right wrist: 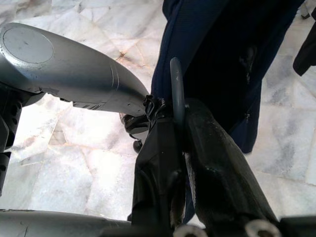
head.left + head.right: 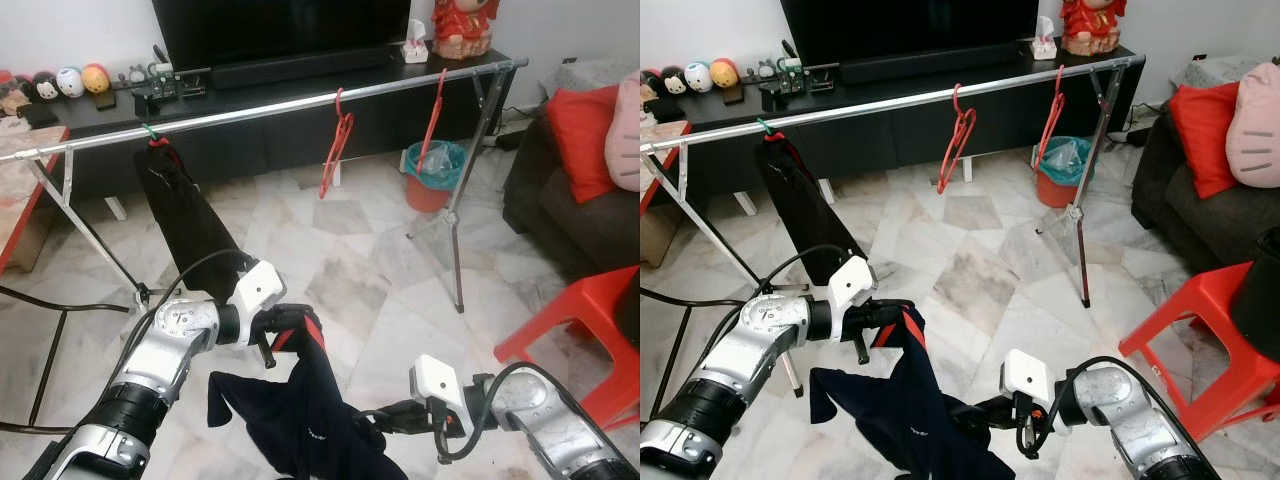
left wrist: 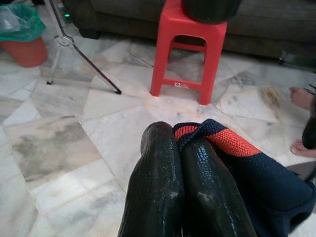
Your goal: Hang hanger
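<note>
- Hanger (image 1: 176, 84): dark hook, seen in the right wrist view rising between the right gripper's two black fingers, low and well in front of the rail; its body is hidden inside the garment.
- Dark navy garment (image 2: 315, 420): hangs between the two grippers, well below the rail, with a red-trimmed collar (image 3: 217, 138) at its top.
- Left gripper (image 2: 285, 325): below and in front of the rail's left part; fingers (image 3: 163, 187) pressed together on the red-trimmed collar, holding it up.
- Right gripper (image 2: 375, 420): lower than the left gripper and further from the rail; fingers clamped on the hanger's hook, against the dark cloth.
- Rail (image 2: 300, 100): long silver bar of a folding drying rack, crossing the scene on slanted legs.
- On the rail: a black garment (image 2: 185, 220) on a green hook near its left end; a red hanger (image 2: 335, 150) near its middle; a second red hanger (image 2: 435, 115) near its right end.
- Orange bin (image 2: 432, 178): lined with a teal bag, on the floor under the rail's right end.
- Red plastic stool (image 2: 585, 335): to the right of the rail's right leg, nearer the robot.
- Dark sofa (image 2: 580, 215): right of the rail, with a red cushion (image 2: 585, 130).
- Black TV console (image 2: 250, 85): behind the rail, bearing a television and small figurines.
- Marble floor (image 2: 360, 270): pale tiles under the rail.
</note>
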{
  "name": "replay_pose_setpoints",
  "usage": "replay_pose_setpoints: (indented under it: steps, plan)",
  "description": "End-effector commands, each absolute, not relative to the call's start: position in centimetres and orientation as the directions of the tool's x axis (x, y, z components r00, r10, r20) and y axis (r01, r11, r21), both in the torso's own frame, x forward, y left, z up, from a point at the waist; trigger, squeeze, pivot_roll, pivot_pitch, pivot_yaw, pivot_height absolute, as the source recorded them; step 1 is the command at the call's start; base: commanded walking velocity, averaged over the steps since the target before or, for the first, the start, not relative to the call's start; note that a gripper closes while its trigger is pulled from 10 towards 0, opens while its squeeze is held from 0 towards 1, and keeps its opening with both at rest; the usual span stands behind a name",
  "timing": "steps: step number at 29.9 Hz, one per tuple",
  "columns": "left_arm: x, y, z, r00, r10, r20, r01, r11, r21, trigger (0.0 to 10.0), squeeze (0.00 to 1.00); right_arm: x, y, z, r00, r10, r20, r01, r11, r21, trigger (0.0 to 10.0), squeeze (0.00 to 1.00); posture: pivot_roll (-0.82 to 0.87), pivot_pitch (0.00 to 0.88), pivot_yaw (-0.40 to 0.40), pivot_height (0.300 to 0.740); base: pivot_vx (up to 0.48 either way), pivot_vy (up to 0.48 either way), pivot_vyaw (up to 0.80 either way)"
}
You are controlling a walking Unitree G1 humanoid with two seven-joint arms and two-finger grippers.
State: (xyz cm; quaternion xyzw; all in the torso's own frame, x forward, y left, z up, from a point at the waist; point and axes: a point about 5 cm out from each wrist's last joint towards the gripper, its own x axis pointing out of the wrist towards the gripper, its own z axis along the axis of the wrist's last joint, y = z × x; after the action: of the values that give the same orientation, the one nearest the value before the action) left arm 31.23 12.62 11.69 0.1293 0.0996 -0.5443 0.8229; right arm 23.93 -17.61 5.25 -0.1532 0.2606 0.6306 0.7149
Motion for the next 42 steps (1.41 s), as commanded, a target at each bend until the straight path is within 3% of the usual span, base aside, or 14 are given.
replay_pose_setpoints:
  steps: [1, 3, 4, 13, 18, 27, 35, 40, 42]
  plan:
    - [31.2, 13.1, 11.7, 0.371, -0.867, -0.332, 0.929, 0.351, 0.121, 10.0, 0.00, 23.7, -17.3, 5.5, 0.045, 0.827, -0.561, -0.986, 0.128, 0.110, 0.0, 0.00, -0.01, 0.026, 0.065, 0.740, 0.000, 0.000, 0.00]
    - [30.7, 13.2, 11.1, 0.326, -0.868, -0.375, 0.945, 0.313, 0.097, 10.0, 0.00, 23.7, -17.2, 5.6, 0.045, 0.830, -0.556, -0.986, 0.127, 0.109, 0.0, 0.00, -0.01, 0.026, 0.065, 0.740, 0.000, 0.000, 0.00]
    - [30.3, 13.3, 10.4, 0.291, -0.864, -0.411, 0.956, 0.283, 0.083, 10.0, 1.00, 23.8, -17.2, 5.8, 0.043, 0.833, -0.552, -0.986, 0.124, 0.111, 0.0, 0.00, -0.01, 0.026, 0.065, 0.740, 0.000, 0.000, 0.00]
    - [29.7, 13.5, 9.7, 0.244, -0.869, -0.431, 0.967, 0.249, 0.045, 10.0, 1.00, 23.5, -16.7, 6.2, 0.013, 0.845, -0.535, -0.988, 0.091, 0.121, 0.0, 0.00, -0.01, 0.027, 0.064, 0.740, 0.000, 0.000, 0.00]
    - [30.2, 13.2, 9.9, 0.281, -0.870, -0.406, 0.958, 0.279, 0.065, 10.0, 1.00, 23.3, -16.5, 6.4, -0.007, 0.854, -0.520, -0.988, 0.073, 0.133, 0.0, 0.00, -0.01, 0.026, 0.063, 0.740, 0.000, 0.000, 0.00]
    - [30.2, 13.2, 9.7, 0.272, -0.868, -0.416, 0.961, 0.271, 0.063, 10.0, 1.00, 22.8, -16.2, 6.5, -0.038, 0.860, -0.510, -0.988, 0.046, 0.150, 0.0, 0.00, -0.01, 0.027, 0.066, 0.740, 0.000, 0.000, 0.00]
    - [29.1, 13.6, 8.9, 0.170, -0.862, -0.478, 0.982, 0.188, 0.009, 10.0, 1.00, 22.7, -16.1, 6.6, -0.041, 0.863, -0.504, -0.987, 0.043, 0.154, 0.0, 0.00, -0.01, 0.027, 0.067, 0.740, 0.000, 0.000, 0.00]
    - [27.8, 13.9, 9.3, 0.034, -0.893, -0.449, 0.990, 0.092, -0.108, 10.0, 1.00, 22.7, -16.1, 6.4, -0.041, 0.861, -0.507, -0.986, 0.048, 0.160, 0.0, 0.00, 0.00, 0.027, 0.065, 0.740, 0.000, 0.000, 0.00]
    - [27.7, 14.0, 9.4, 0.021, -0.896, -0.444, 0.990, 0.081, -0.116, 10.0, 1.00, 22.7, -16.2, 6.4, -0.040, 0.860, -0.508, -0.986, 0.050, 0.162, 0.0, 0.00, 0.00, 0.026, 0.064, 0.740, 0.000, 0.000, 0.00]
